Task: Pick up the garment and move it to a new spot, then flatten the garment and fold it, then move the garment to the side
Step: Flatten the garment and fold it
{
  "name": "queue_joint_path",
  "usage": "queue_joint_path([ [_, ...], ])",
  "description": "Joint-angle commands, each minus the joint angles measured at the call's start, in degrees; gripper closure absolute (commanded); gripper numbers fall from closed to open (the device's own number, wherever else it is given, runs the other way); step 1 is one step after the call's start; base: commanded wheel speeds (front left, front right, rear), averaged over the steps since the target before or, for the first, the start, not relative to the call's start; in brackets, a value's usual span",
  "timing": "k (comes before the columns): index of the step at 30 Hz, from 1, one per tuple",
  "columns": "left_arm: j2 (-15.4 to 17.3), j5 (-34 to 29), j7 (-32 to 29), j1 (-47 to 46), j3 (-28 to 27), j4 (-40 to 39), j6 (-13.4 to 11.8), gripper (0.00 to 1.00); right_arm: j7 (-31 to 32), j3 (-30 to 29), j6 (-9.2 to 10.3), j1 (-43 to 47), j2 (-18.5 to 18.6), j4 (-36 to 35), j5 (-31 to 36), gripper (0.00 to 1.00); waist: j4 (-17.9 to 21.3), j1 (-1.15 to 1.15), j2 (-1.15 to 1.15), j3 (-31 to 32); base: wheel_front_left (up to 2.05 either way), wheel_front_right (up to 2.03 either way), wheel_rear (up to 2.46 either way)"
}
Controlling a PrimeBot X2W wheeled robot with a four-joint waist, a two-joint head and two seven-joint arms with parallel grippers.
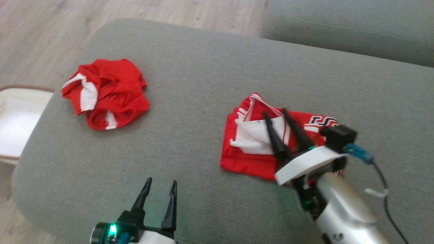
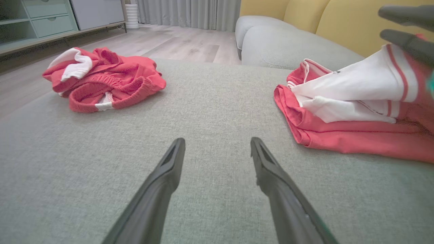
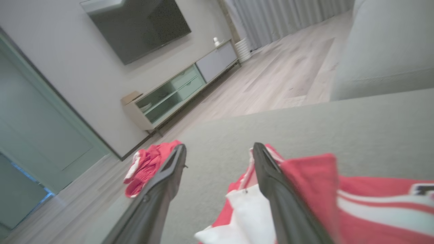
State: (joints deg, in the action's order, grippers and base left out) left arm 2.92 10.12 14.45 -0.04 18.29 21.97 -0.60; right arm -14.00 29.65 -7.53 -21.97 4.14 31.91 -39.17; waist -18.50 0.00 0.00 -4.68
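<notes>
While two red garments lie well apart on the broad grey fabric sofa cushion [image 1: 203, 67], neither gripper grips either of them. The folded red and white jersey [image 1: 237, 162] sits on the right half of the cushion, a rough rectangle with a white layer turned up on top and dark lettering at its right end. The crumpled red shorts with white panels [image 1: 108, 95] lie far left, near the cushion's rounded corner.

Over the jersey, the right gripper [image 1: 275, 112] has its two dark fingers spread apart, tips above the white layer, with nothing pinched between them. In the right wrist view a blurred fold of red fabric stands just beside its right finger; whether it touches the finger cannot be told. The left gripper [image 1: 161, 181] is spread wide near the front edge of the cushion, over bare grey fabric, left of the jersey and touching neither garment.

Beyond the cushion, a pale wooden floor [image 1: 40, 30] runs far and left.
</notes>
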Motion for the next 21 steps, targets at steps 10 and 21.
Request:
queue_joint_path([
  [10, -0.04, -0.22, 0.55, -1.99, -4.73, -2.66, -0.53, 0.00, -0.98, -22.50, 0.04, 7.45, -0.28, -7.38, 17.89, 0.00, 7.70, 0.00, 0.00, 2.71, 0.00, 0.00, 0.00],
  [21, -0.04, -1.49, 0.55, 0.56, -8.67, -2.92, -0.47, 0.00, -0.99, -31.18, 0.04, 17.35, -1.22, -9.05, 28.61, 0.00, 12.38, 0.00, 0.00, 5.26, 0.00, 0.00, 0.00],
])
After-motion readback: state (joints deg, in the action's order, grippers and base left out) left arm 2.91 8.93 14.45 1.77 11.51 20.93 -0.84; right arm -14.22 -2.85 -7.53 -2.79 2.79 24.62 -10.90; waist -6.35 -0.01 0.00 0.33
